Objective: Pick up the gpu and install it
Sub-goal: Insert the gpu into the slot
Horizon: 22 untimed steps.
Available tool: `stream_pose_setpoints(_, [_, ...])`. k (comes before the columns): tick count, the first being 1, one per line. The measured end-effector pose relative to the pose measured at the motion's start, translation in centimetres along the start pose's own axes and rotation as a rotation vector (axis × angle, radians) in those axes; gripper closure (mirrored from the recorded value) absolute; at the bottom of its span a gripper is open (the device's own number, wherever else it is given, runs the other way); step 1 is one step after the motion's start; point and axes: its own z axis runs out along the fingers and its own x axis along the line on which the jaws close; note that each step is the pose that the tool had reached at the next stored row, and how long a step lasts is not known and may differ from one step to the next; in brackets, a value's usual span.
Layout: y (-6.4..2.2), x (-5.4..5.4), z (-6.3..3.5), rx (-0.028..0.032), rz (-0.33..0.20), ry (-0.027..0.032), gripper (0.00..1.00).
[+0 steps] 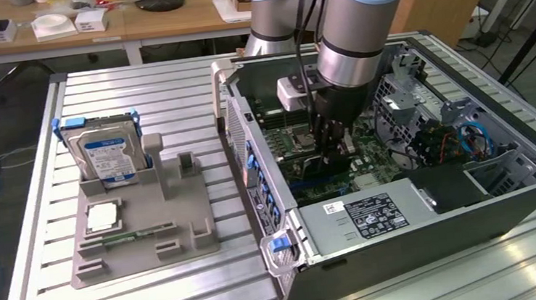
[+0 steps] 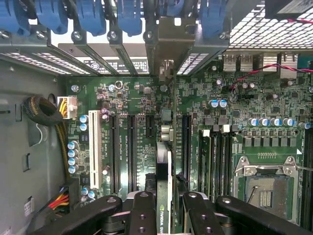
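surface: ribbed metal table (image 1: 164,290), pale and slatted, carrying a grey parts holder (image 1: 144,233) towards the exterior view's left and an open computer case (image 1: 505,202) towards its right.
room: wooden desk (image 1: 169,20) behind the table with small white boxes and a black lamp base; loose cables on the floor at the exterior view's left.
holder: silver blue-labelled hard drive (image 1: 108,157) standing upright at the back, a square chip (image 1: 102,217) lying flat nearer the front.
arm: reaches down into the open case, over the motherboard (image 2: 122,98).
gripper (image 2: 168,205): fingers (image 2: 143,213) clamped on the gpu, one on each face.
gpu (image 2: 165,171): held on edge inside the case, its metal bracket against the rear slot openings, between the expansion slots.
hidden: card seen edge-on, cooler face not readable; lower edge and slot contact covered by the fingers, seating cannot be told; in the exterior view the card is partly hidden behind the gripper.
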Motion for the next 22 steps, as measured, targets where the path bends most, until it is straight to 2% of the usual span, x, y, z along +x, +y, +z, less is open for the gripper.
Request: stream_pose_setpoints(22, [0.11, -0.17, 0.52, -0.0001, -0.018, 0.0003, 0.74])
